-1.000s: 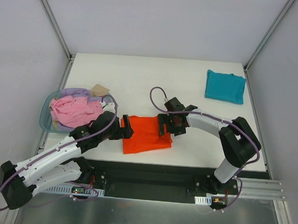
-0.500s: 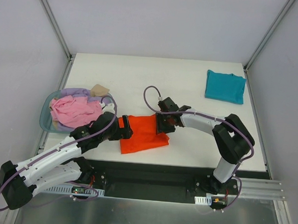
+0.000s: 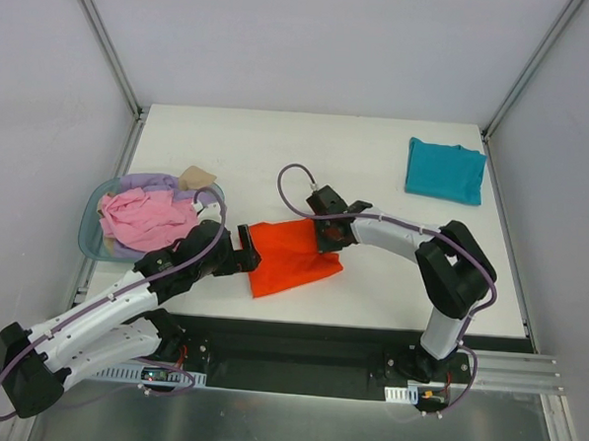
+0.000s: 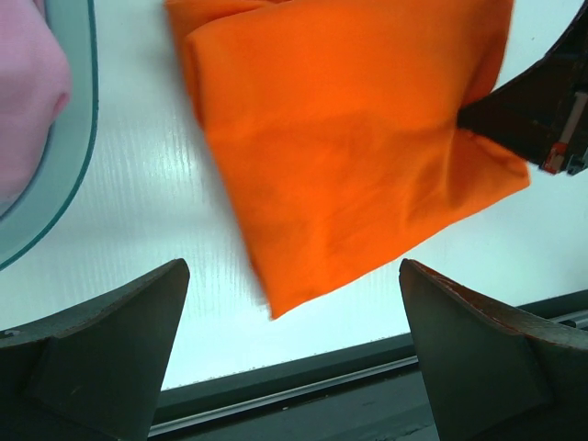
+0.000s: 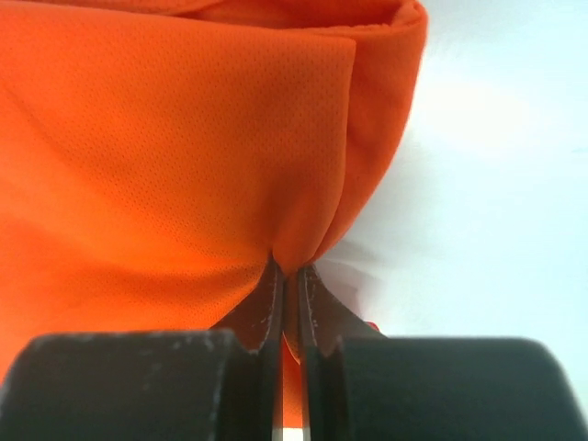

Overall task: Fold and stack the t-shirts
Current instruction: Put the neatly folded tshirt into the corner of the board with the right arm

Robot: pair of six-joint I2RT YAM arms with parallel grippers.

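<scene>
Field note: white table (image 3: 278, 151) is bearing everything. The orange-red t-shirt (image 3: 290, 262) is lying folded at mid-table near the front edge, slanting, its near corner pointing at the table's lip. The blue plastic basket (image 3: 88, 231) is sitting at the left, the pink shirt (image 3: 146, 218) heaping over a lavender shirt (image 3: 153, 183) and a tan shirt (image 3: 196, 176). The teal t-shirt (image 3: 445, 171) is resting folded at the far right, well apart. Main worry, as I am reading it: the right gripper (image 5: 289, 268) is pinching only a small pucker of cloth at the orange shirt's right edge, jaws pressed together on it. It may be catching just the upper layers, so a lift or drag could be peeling the fold open, or the thin fabric could be slipping free. Second worry: a pull toward the front could be taking that near corner over the edge. Third: the left gripper (image 4: 292, 276) is hovering fully spread, holding nothing, so nothing is pinning the left side and the packet may be swivelling about the pinch. Placement: the shirt is spreading leftward from the right pincer, its rolled fold just beyond the tips. At the left pincer the shirt's near corner is lying between the two spread fingers (image 4: 110, 349); I cannot tell whether they are touching it. The basket rim is lying just to that pincer's left.
</scene>
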